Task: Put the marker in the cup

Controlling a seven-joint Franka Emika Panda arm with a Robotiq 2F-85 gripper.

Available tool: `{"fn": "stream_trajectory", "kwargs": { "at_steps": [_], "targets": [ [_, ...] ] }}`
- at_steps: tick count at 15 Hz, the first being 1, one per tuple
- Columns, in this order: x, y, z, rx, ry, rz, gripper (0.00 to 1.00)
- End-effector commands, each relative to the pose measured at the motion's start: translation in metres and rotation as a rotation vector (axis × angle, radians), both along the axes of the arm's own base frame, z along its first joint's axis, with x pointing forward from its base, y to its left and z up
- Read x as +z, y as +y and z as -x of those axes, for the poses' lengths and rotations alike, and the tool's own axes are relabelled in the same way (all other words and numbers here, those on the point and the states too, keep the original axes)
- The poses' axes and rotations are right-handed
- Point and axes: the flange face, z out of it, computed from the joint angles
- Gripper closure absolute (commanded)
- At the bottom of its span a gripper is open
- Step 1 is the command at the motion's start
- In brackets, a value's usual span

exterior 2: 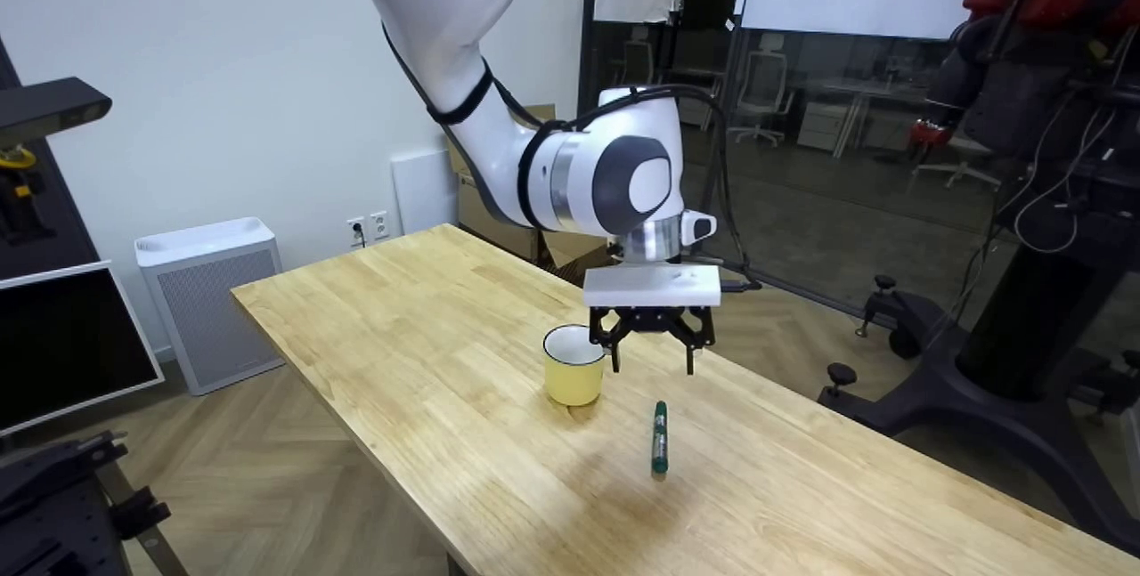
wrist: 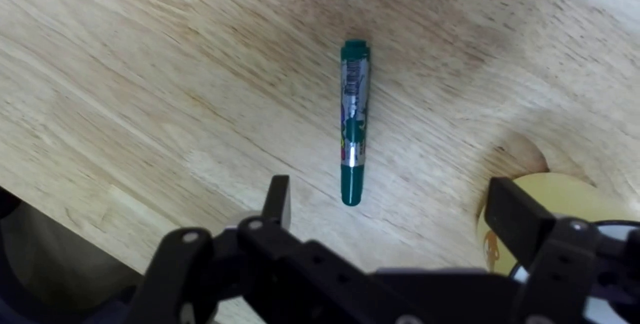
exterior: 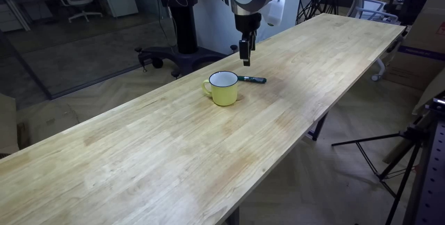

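Observation:
The marker, a green pen with a silvery printed label, lies flat on the table beside the cup in both exterior views. In the wrist view the marker lies in full view, its capped end nearest the jaws. The yellow cup stands upright with its white inside showing. In the wrist view the cup is partly hidden behind the right finger. My gripper is open and empty, pointing down above the table. It also shows in the wrist view and edge-on in an exterior view.
The long wooden table carries the cup and marker. The table's edge shows at lower left in the wrist view. A dark wheeled stand is beside the table. A tripod stands on the floor on the opposite side.

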Motion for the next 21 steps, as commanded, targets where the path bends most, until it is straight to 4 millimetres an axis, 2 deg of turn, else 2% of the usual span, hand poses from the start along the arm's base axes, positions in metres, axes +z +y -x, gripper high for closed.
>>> {"fn": "stream_trajectory", "kwargs": {
  "at_steps": [1, 9, 15, 21],
  "targets": [
    [0.0, -0.001, -0.001, 0.012, -0.001, -0.003, 0.0],
    [-0.013, -0.038, 0.007, 0.008, 0.011, -0.094, 0.0],
    [-0.037, -0.063, 0.004, 0.053, -0.026, -0.152, 0.0],
    [-0.064, -0.059, -0.005, 0.095, -0.024, -0.127, 0.0]
  ]
}}
